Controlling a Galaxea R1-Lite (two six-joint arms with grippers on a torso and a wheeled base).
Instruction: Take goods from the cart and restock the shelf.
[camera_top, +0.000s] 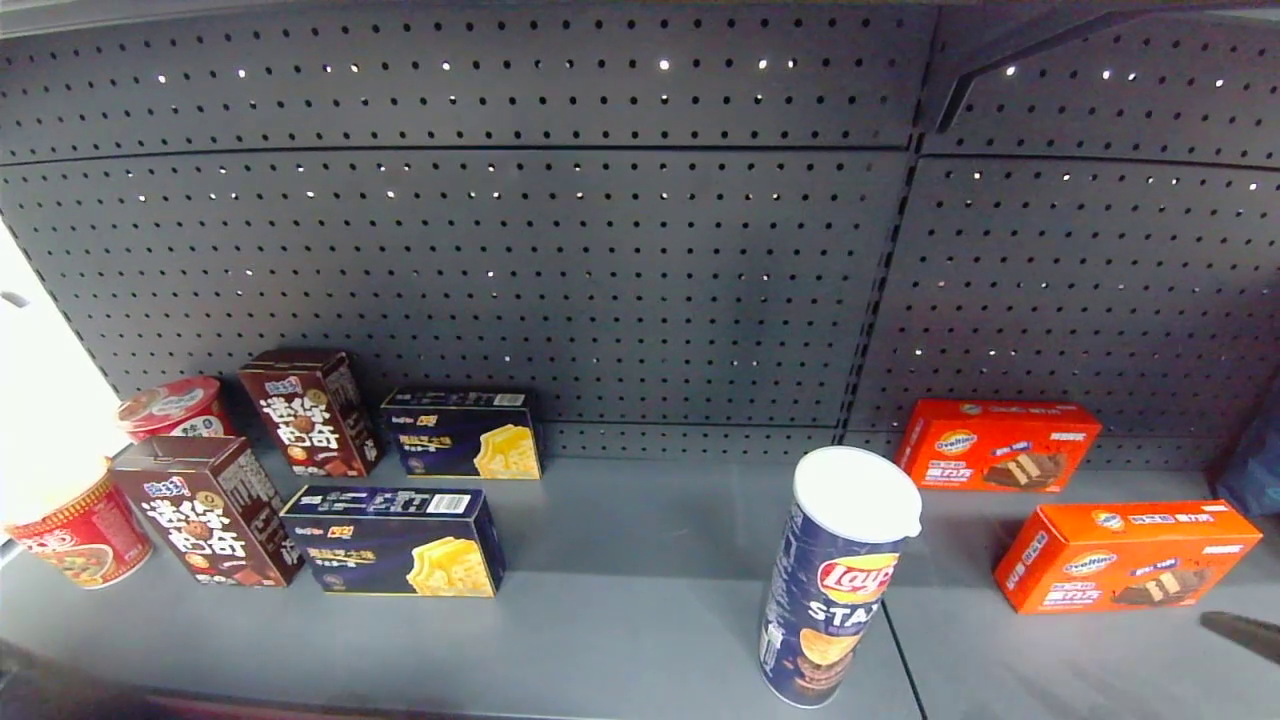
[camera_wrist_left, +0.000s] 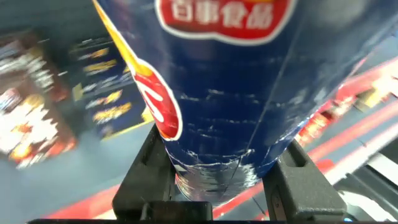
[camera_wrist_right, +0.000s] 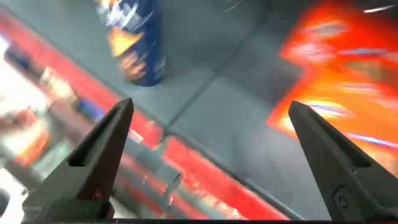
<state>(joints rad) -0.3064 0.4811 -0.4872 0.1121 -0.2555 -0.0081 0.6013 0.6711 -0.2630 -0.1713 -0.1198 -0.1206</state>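
Now left gripper (camera_wrist_left: 217, 169) clamps chips can (camera_wrist_left: 230, 93) (blue); right gripper (camera_wrist_right: 210, 106) wide open, empty.

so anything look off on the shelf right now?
Only the chips can. It stands alone near the front edge of the shelf, by the panel seam and away from the stocked rows. It looks slightly tilted in the head view, and the left gripper is closed around another can. Nothing else stands out.

The right gripper (camera_wrist_right: 211, 103) hangs by the shelf's (camera_wrist_right: 239, 124) front edge, fingers (camera_wrist_right: 99, 162) spread wide, with a blue can (camera_wrist_right: 140, 46) and an orange box (camera_wrist_right: 336, 81) beyond.
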